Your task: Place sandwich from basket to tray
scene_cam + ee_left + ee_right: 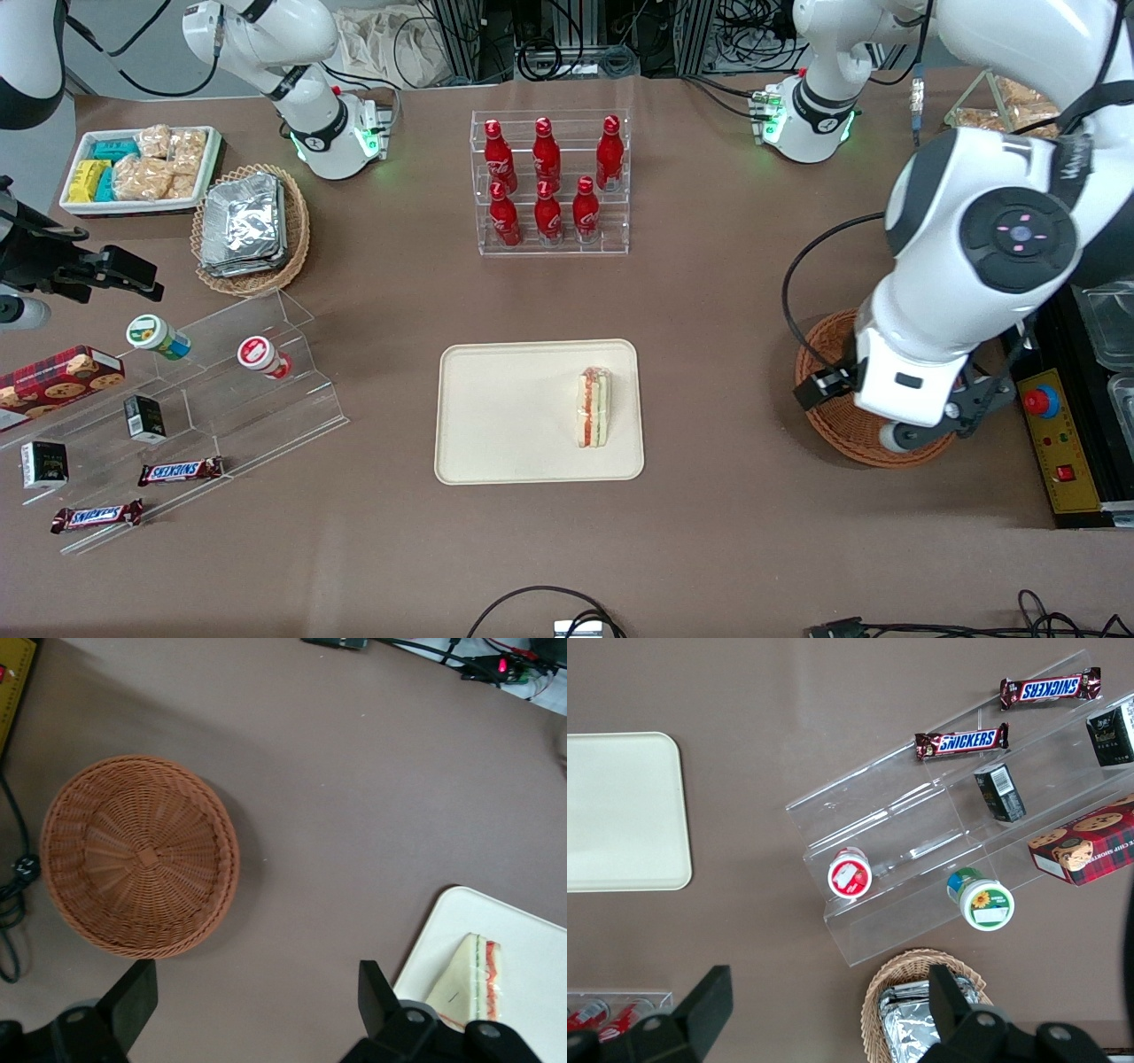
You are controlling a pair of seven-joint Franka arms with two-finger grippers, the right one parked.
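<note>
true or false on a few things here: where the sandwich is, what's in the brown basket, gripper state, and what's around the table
1. The sandwich lies on the tray. True.
2. The basket holds a second sandwich. False: it is empty.
3. The gripper is shut on the sandwich. False: it is open, holding nothing, above the table between basket and tray.
4. Six red bottles stand in a clear rack. True.
5. The tray touches the basket. False: bare table separates them.

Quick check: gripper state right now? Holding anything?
Gripper: open and empty, up above the bare table between the basket and the tray. The sandwich lies on the tray.
</note>
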